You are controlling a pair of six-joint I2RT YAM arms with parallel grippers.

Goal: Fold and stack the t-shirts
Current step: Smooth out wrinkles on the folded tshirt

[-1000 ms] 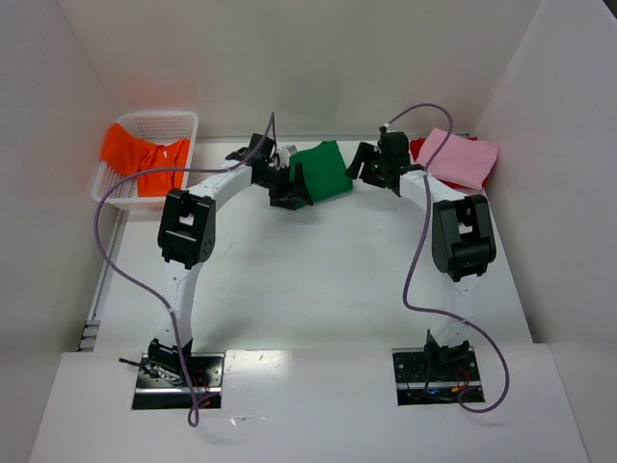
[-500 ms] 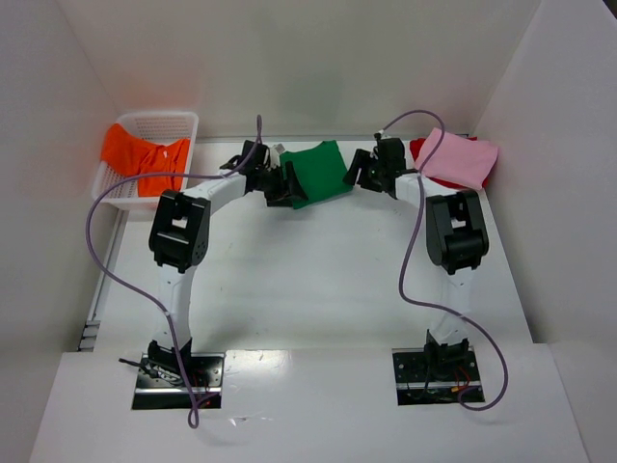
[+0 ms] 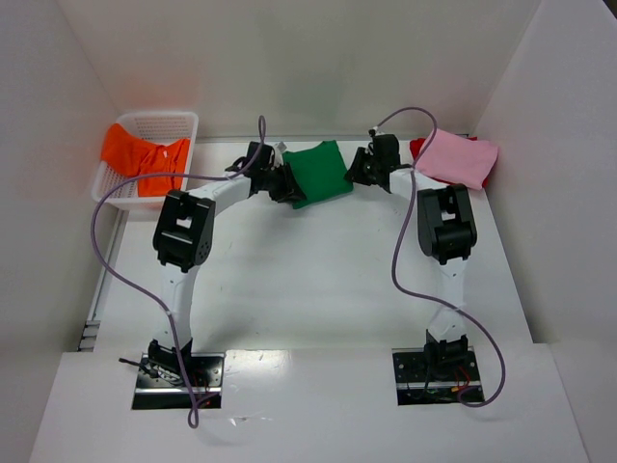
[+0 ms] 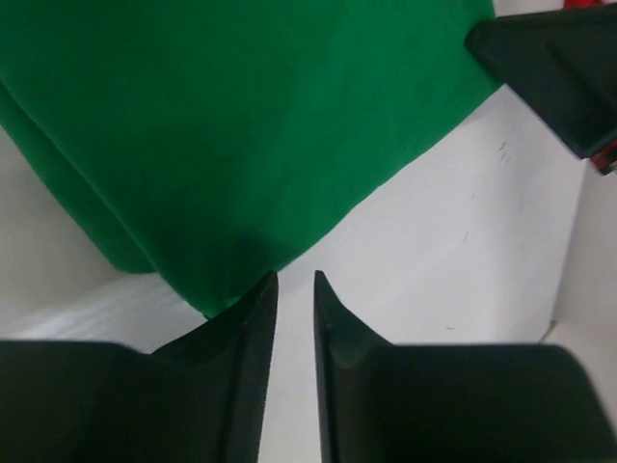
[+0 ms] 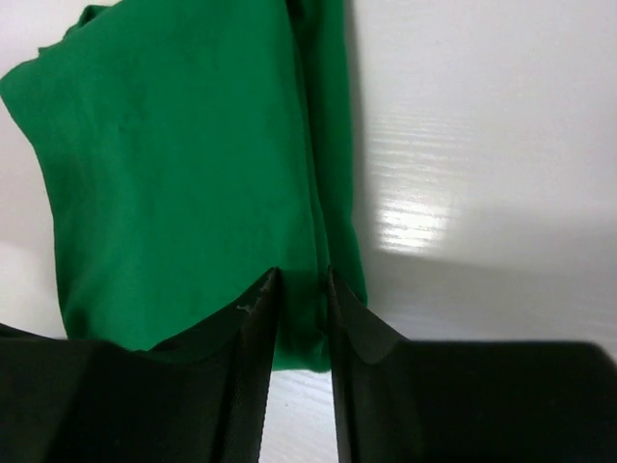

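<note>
A folded green t-shirt (image 3: pixel 321 172) lies at the back middle of the table. My left gripper (image 3: pixel 285 183) sits at its near left corner. In the left wrist view the left gripper (image 4: pixel 295 275) has its jaws close together, only bare table shows in the slit, and one fingertip (image 4: pixel 262 294) touches the green t-shirt's (image 4: pixel 241 125) corner. My right gripper (image 3: pixel 358 174) is at the shirt's right edge. In the right wrist view the right gripper (image 5: pixel 304 272) is shut on a fold of the green t-shirt (image 5: pixel 183 174). An orange t-shirt (image 3: pixel 145 159) hangs in the basket. A pink t-shirt (image 3: pixel 460 160) lies on a red t-shirt (image 3: pixel 419 148).
The white mesh basket (image 3: pixel 159 123) stands at the back left by the wall. White walls close in the table on the left, back and right. The arms' purple cables (image 3: pixel 405 260) loop over the table. The right gripper's finger (image 4: pixel 554 68) shows in the left wrist view.
Both grippers moved in against the green t-shirt from either side and their jaws narrowed. The right one closed on the shirt's edge. The shirt has barely shifted.
</note>
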